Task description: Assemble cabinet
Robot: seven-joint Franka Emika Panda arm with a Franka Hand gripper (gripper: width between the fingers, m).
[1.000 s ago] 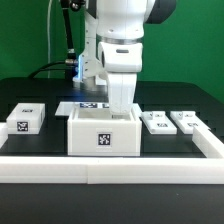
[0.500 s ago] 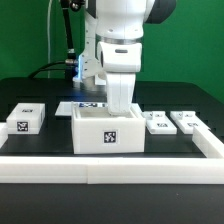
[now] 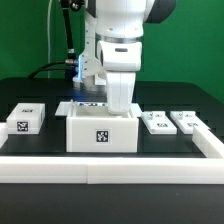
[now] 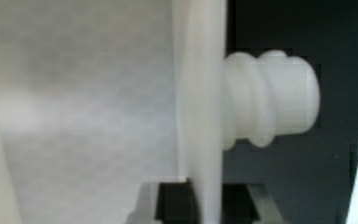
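Note:
The cabinet [image 3: 102, 138], a white open-topped box with one marker tag on its front face, sits on the black table in the middle of the exterior view. My gripper [image 3: 120, 107] reaches down into it from above and is shut on its rear wall. In the wrist view that thin white wall [image 4: 197, 90] runs between my two dark fingers [image 4: 165, 202], with the gripper [image 4: 201, 203] closed on it. A white ribbed knob [image 4: 275, 98] sticks out of one side of the wall. The cabinet's other faces are hidden.
A small white tagged block [image 3: 25, 119] lies at the exterior view's left. Two small flat white tagged pieces [image 3: 157, 123] [image 3: 186, 121] lie at its right. The marker board [image 3: 84, 105] lies behind the cabinet. A white rail [image 3: 110, 166] borders the table's front and right sides.
The cabinet shifted toward the exterior view's right half a second ago and has come back left to where it was a second ago. My gripper has now shut on its wall.

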